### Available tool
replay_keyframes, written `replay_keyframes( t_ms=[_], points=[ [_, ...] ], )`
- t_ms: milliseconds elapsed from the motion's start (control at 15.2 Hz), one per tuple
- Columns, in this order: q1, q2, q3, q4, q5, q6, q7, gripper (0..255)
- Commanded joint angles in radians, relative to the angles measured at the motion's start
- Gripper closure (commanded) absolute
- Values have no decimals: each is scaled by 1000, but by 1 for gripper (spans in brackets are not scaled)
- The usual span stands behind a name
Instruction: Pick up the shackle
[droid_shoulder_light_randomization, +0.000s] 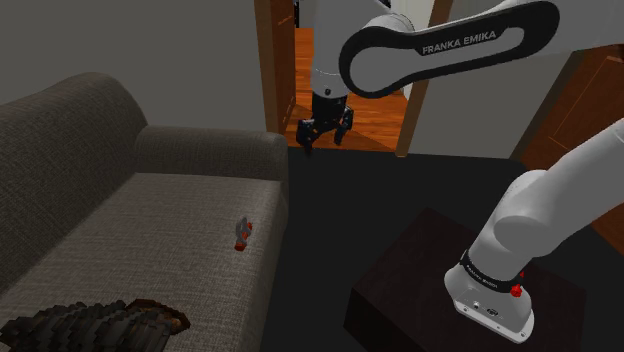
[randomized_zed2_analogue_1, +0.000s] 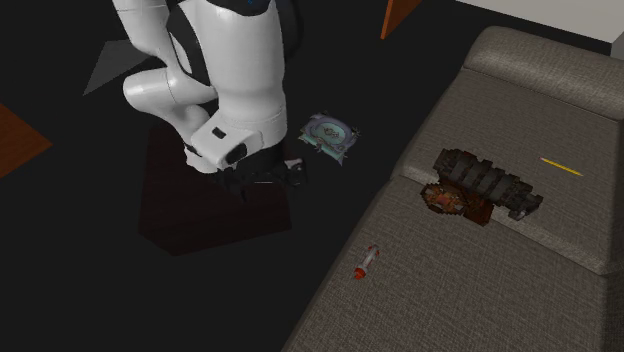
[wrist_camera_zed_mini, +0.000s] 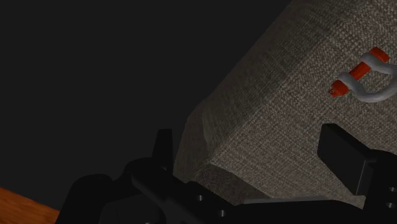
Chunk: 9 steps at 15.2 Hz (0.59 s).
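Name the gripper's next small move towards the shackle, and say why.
Probably carry the open black two-finger gripper across and down towards the grey shackle with a red pin. The shackle lies on the grey fabric sofa near its seat's front edge, while the gripper hangs high off the sofa's end; in the wrist view the shackle sits outside the fingers, not between them.

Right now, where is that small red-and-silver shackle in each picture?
Shoulder view: shackle left of centre, by the front edge of the sofa.
Second exterior view: lower middle, same seat edge.
Wrist view: on the seat, beyond the end effector.
Shared landmark: the sofa.
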Motion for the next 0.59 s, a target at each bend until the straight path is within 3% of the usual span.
replay_keyframes(
  t_ms=[0,528],
  points=[
    [-5,80,49,43,-35,21,75,0],
    [23,432,173,262,-263,29,371,0]
  ],
)
